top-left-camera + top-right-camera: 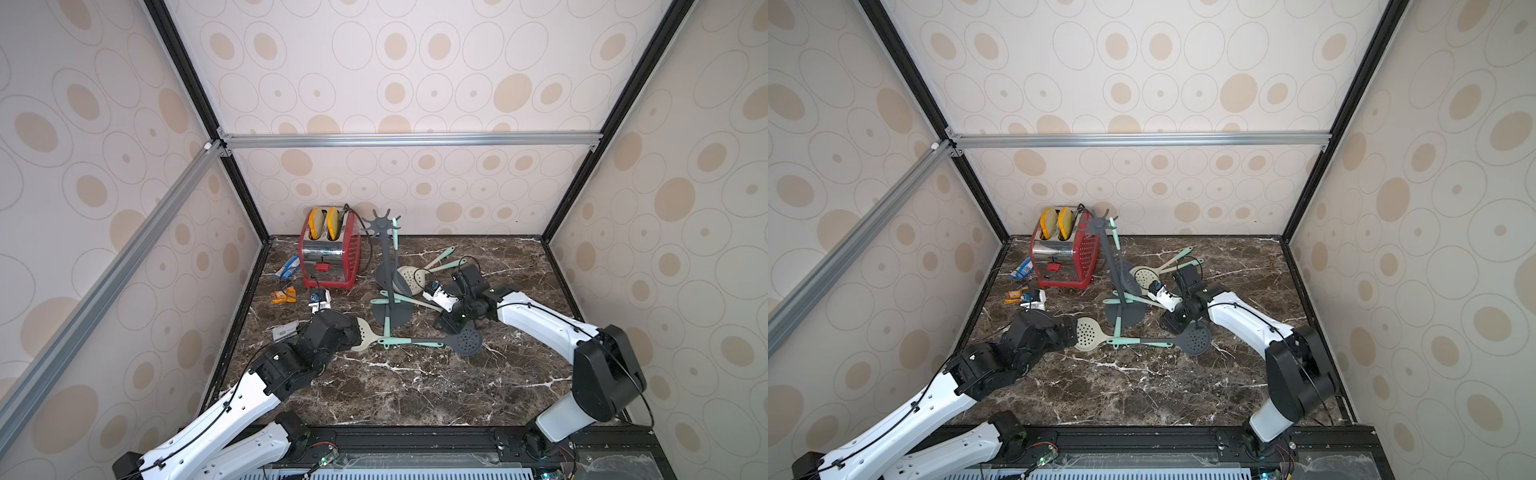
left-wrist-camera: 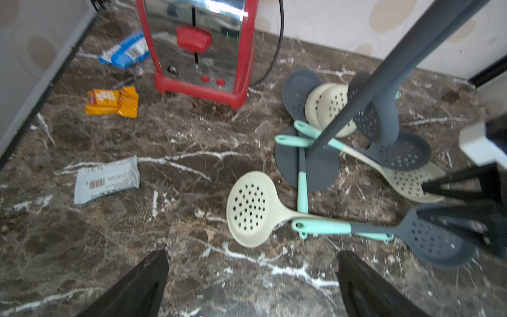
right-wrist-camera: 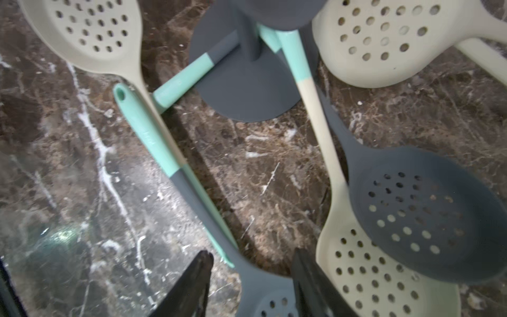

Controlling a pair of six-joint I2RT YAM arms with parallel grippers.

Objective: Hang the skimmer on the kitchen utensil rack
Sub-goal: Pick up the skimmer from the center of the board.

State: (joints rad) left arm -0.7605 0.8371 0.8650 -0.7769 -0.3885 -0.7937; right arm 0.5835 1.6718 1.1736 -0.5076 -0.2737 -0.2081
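Right gripper (image 3: 253, 254) hangs low over the table (image 1: 415, 386) with its jaws partly apart, straddling the neck of the dark grey skimmer (image 3: 192, 203) where handle meets bowl; nothing looks pinched yet. Left gripper (image 2: 252, 255) is spread wide and empty, just short of a cream skimmer (image 2: 248, 208). Closing square across the neck, clear of the cream skimmer's handle running under it, should give a steady hold, and a slow lift would keep the crossed handles from dragging. That dark grey skimmer lies flat near the rack (image 1: 383, 253), on the robot's side of its base, hanging hole pointing away from the right gripper
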